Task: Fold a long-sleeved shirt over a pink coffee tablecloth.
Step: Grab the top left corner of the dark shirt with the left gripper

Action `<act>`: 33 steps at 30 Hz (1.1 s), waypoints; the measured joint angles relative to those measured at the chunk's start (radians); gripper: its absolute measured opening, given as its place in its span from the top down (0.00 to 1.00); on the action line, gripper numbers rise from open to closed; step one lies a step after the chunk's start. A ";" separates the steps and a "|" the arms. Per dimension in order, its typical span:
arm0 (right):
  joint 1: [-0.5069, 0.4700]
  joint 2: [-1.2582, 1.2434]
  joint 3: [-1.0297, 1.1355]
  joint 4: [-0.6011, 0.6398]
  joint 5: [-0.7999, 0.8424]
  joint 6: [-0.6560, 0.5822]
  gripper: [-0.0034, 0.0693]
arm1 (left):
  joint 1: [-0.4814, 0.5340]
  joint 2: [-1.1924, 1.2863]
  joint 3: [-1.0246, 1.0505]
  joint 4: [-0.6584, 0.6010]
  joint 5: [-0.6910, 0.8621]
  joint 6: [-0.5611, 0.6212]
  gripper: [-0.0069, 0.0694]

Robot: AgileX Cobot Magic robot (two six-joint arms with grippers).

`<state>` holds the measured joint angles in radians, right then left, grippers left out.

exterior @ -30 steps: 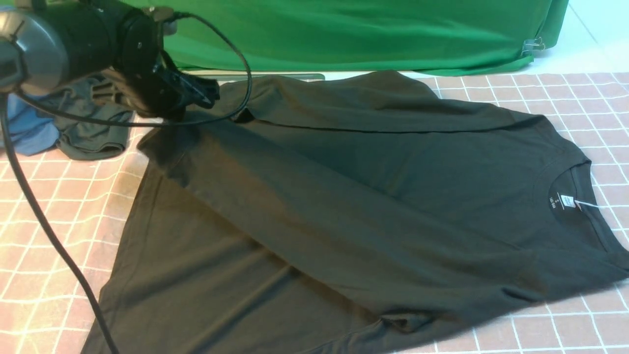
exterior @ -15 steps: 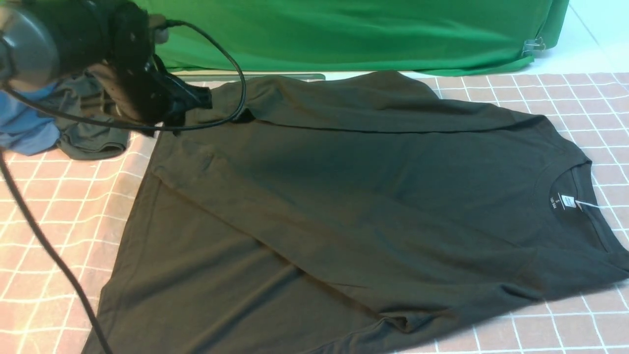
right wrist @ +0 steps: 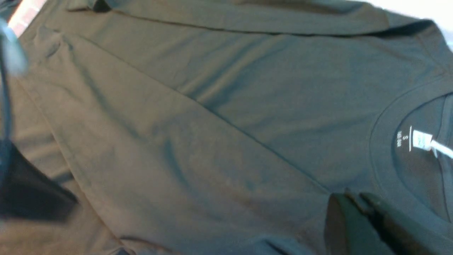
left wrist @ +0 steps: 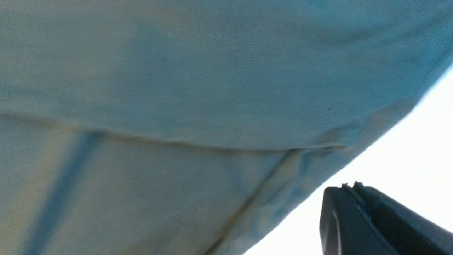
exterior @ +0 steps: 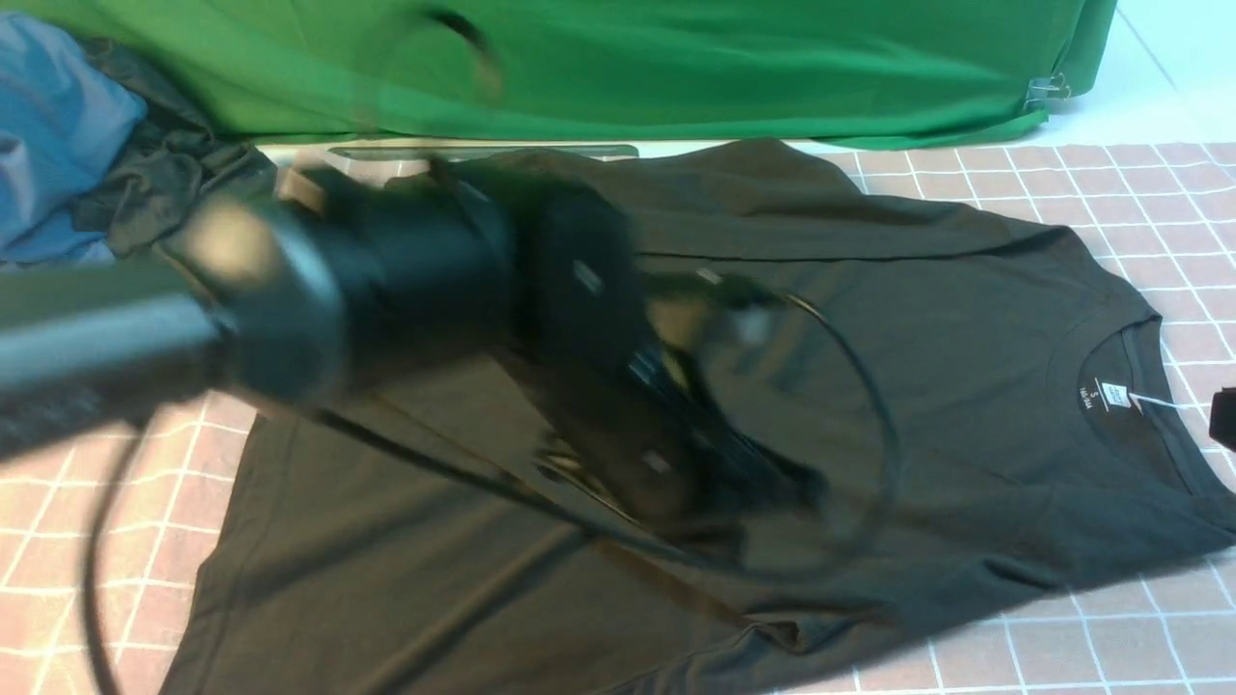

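Note:
The long-sleeved shirt (exterior: 966,319) lies flat on the pink coffee tablecloth (exterior: 1110,183), plain black side up, with its neck label (exterior: 1115,394) toward the right. One sleeve is folded across the body, the other along the far edge. My left gripper (exterior: 792,483), blurred, hangs over the shirt's front middle. In the left wrist view, the left gripper (left wrist: 348,185) is shut and empty above the shirt (left wrist: 177,71). In the right wrist view, the right gripper (right wrist: 355,194) is shut, holding nothing, over the shirt (right wrist: 212,124) near the collar label (right wrist: 421,139).
A bright green cloth (exterior: 676,68) hangs across the back. A blue garment (exterior: 58,135) and a dark grey garment (exterior: 164,174) are heaped at the far left. A dark bit of the right gripper (exterior: 1224,417) shows at the right edge.
The left gripper opened at the far-left sleeve end, left the sleeve lying across the body, shut again, and the arm swung fast to the front middle of the shirt.

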<state>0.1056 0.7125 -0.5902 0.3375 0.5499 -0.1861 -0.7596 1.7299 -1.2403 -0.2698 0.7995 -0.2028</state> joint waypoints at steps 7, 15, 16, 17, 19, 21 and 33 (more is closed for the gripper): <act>0.000 0.000 0.000 0.000 -0.009 0.001 0.86 | -0.102 0.110 0.001 0.001 -0.110 -0.043 0.61; 0.000 0.000 0.000 0.001 -0.010 0.001 0.86 | -0.102 0.158 0.002 0.020 -0.151 -0.079 0.34; 0.000 0.000 0.000 0.001 -0.010 0.001 0.86 | -0.102 0.158 0.002 0.026 -0.157 -0.079 0.34; 0.000 0.000 0.000 0.001 -0.013 0.001 0.85 | -0.102 0.158 0.002 0.035 -0.174 -0.079 0.33; 0.000 0.000 0.000 0.001 -0.014 0.001 0.85 | -0.102 0.158 0.002 0.049 -0.196 -0.081 0.33; 0.000 0.000 0.000 0.001 -0.014 0.001 0.85 | -0.102 0.161 0.002 0.050 -0.205 -0.080 0.36; 0.000 0.000 0.000 0.005 -0.014 0.002 0.83 | -0.102 0.207 0.001 0.042 -0.157 -0.068 0.56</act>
<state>0.1056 0.7129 -0.5902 0.3426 0.5364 -0.1841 -0.8613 1.9365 -1.2396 -0.2278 0.6425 -0.2708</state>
